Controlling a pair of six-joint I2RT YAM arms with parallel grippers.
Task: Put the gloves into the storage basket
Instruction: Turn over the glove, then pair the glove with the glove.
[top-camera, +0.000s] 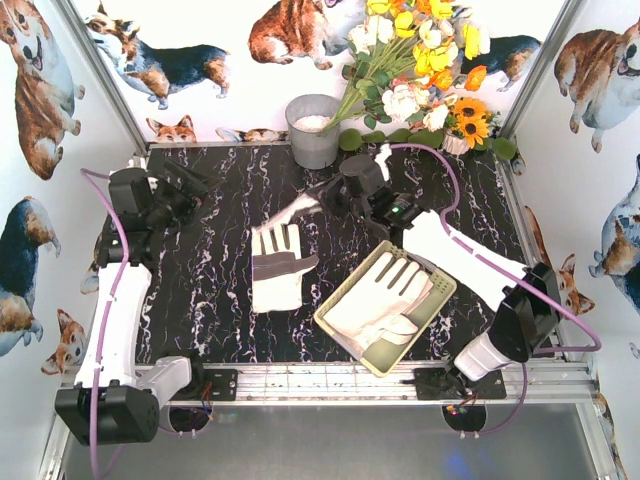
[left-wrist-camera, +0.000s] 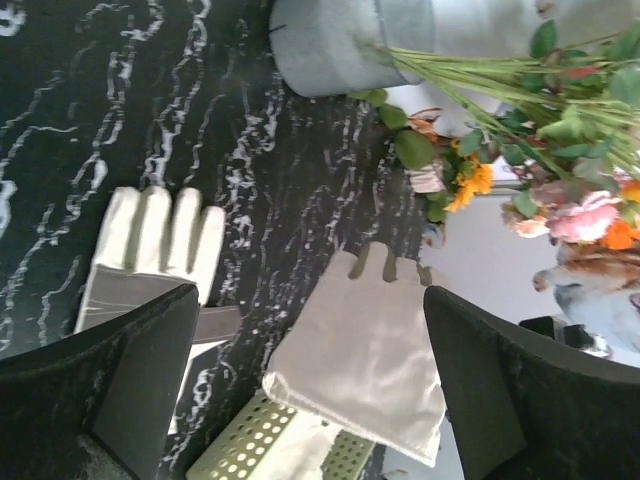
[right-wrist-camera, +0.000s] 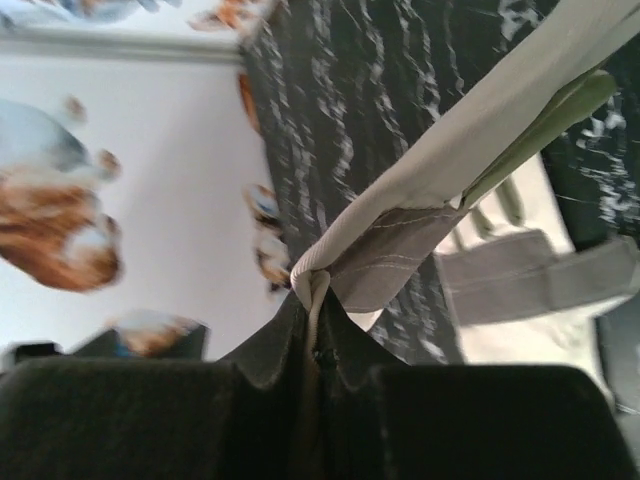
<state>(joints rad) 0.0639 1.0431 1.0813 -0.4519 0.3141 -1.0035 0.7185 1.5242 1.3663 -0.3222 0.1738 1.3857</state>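
Nearest of all, one glove (top-camera: 380, 295) is kept in the storage basket (top-camera: 420, 335), a second glove (top-camera: 277, 268) is spread on the counter (top-camera: 220, 300), and a third glove (right-wrist-camera: 450, 170), pinched by the closed right hand (right-wrist-camera: 315, 300), should next be carried there; the left hand (left-wrist-camera: 310, 295) gapes empty.

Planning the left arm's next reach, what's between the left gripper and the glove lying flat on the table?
Only bare black marble table lies between the open left gripper and that glove; the top view shows it.
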